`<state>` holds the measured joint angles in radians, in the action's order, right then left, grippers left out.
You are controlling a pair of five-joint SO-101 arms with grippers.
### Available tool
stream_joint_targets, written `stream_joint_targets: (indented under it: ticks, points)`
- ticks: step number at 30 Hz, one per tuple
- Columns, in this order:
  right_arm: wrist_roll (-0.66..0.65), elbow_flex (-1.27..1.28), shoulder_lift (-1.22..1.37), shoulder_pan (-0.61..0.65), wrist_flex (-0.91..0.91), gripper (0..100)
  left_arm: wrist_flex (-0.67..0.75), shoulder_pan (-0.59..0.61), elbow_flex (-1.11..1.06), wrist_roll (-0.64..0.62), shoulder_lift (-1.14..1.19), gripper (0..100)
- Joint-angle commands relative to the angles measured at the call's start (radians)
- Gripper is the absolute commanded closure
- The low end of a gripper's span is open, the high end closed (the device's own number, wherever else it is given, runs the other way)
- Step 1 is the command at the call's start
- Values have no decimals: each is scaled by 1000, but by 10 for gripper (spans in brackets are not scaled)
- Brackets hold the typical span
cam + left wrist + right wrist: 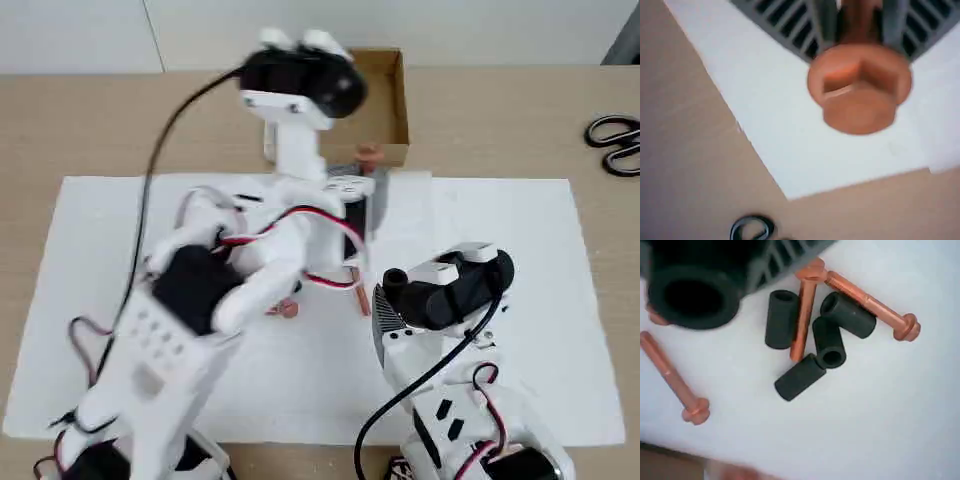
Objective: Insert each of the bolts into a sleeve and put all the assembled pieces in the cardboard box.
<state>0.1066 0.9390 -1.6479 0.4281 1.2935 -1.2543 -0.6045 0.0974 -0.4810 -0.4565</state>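
My left gripper (365, 185) is shut on an orange bolt (369, 155) and holds it just in front of the cardboard box (395, 100). The bolt's hex head (860, 87) juts out between the grey fingers (822, 20). My right gripper (395, 290) is low over the white sheet, shut on a black sleeve (395, 277) whose open bore (692, 297) faces the camera. Beneath it, on the sheet, lie several loose black sleeves (800, 376) and four orange bolts, two (672, 377) apart from the heap and two (870, 302) among the sleeves.
A white sheet (520, 260) covers the middle of the wooden table. Scissors (615, 140) lie at the far right of the table, off the sheet. The left arm's body and cables cross over the sheet's left half.
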Motion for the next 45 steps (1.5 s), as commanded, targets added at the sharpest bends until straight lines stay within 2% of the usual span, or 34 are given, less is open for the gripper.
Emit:
stream_joint_targets:
  ticks: [1,4,9,16,22,28,34,36,40,45]
  points:
    - [-8,-8,2,-2,-30,995,25,49,4,77,-146,995]
    - [-14,-3,4,-7,-38,995,-28,89,2,95,-209,995]
    - [-14,-2,2,-42,-44,995,-138,89,-8,94,-221,995]
    - [-14,98,-8,-44,-214,995,-121,94,-145,94,-227,995]
    - [-31,169,-8,-39,-315,995,-92,97,-147,94,-227,995]
    - [-60,235,-8,-44,-420,992,35,89,-166,95,-218,995]
    - [-55,397,-93,-44,-552,991,285,87,-375,95,-227,995]
    - [-55,443,-168,-44,-556,992,370,87,-453,94,-229,995]
    - [-55,453,-160,-41,-552,994,534,68,-572,98,-235,995]
    - [20,476,-166,-41,-552,995,628,-5,-707,137,-353,995]
